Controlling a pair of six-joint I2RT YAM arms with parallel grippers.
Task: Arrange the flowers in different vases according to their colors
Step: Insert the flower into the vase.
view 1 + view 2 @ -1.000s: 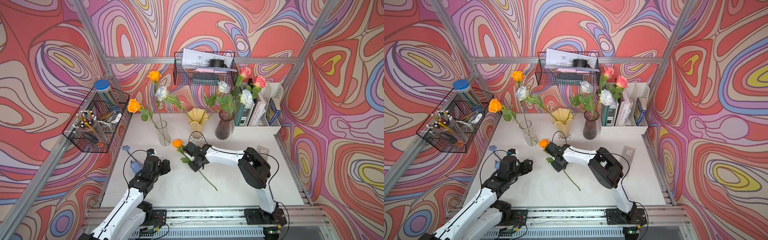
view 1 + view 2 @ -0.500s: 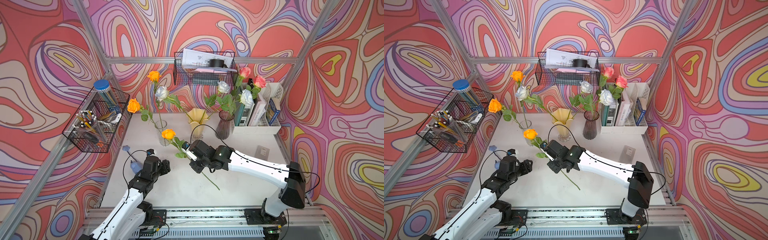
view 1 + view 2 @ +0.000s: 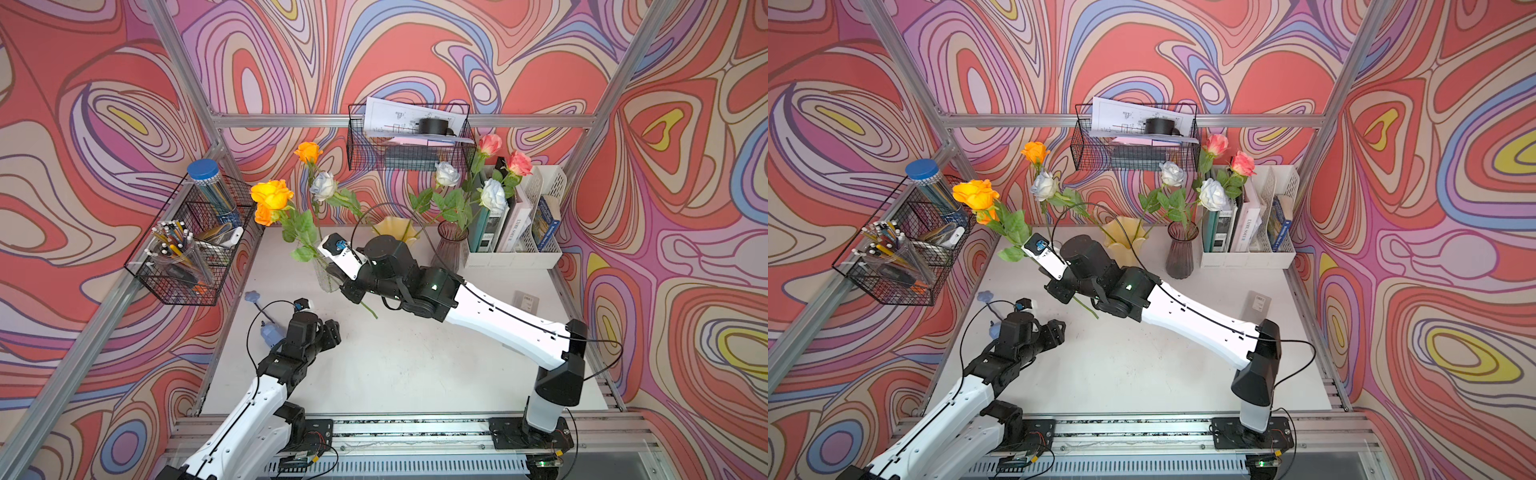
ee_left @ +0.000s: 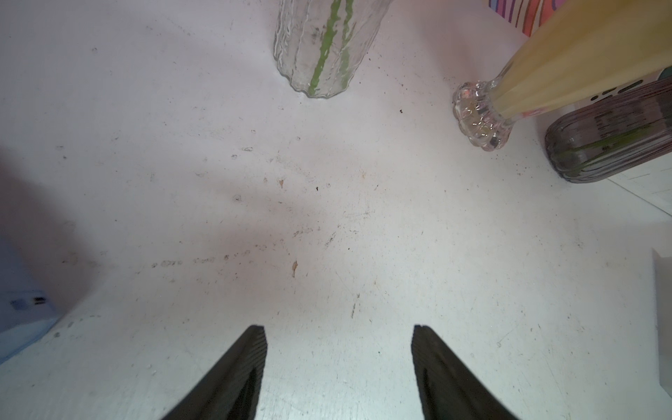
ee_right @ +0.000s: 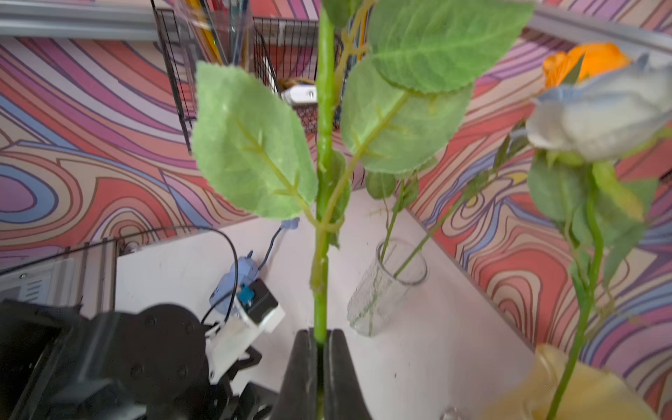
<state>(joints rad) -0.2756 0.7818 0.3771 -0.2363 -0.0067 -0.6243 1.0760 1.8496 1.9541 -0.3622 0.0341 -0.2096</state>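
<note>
In both top views the right fingers (image 3: 350, 292) are clenched on the lower stem of an orange rose (image 3: 272, 194), which is carried clear of the table (image 3: 415, 365). Its bloom is at about eleven o'clock from the grip, and its short stem tail points to five o'clock. The clear glass vase (image 3: 326, 277) stands just beside the grip at ten o'clock and holds two orange roses. The yellow vase (image 3: 394, 227) at one o'clock holds white roses, and the purple vase (image 3: 451, 246) toward two o'clock carries pink roses. The left fingers (image 3: 332, 331) sit at about seven o'clock. In the left wrist view those fingers (image 4: 249, 371) are spread over bare table with nothing between them, and all three vases stand ahead. In the right wrist view the fingers (image 5: 302, 363) pinch the bare green stem (image 5: 323, 145) below the leaf joint, with the clear vase's (image 5: 385, 287) mouth beyond. We judge the rose to be light but top-heavy. Its smooth stem is likely to swivel in a pinch, and its soft leaves may catch on a rim. We think this low hold suits it, since it leaves the tail free to enter the mouth. The glass would tip easily if nudged.
</note>
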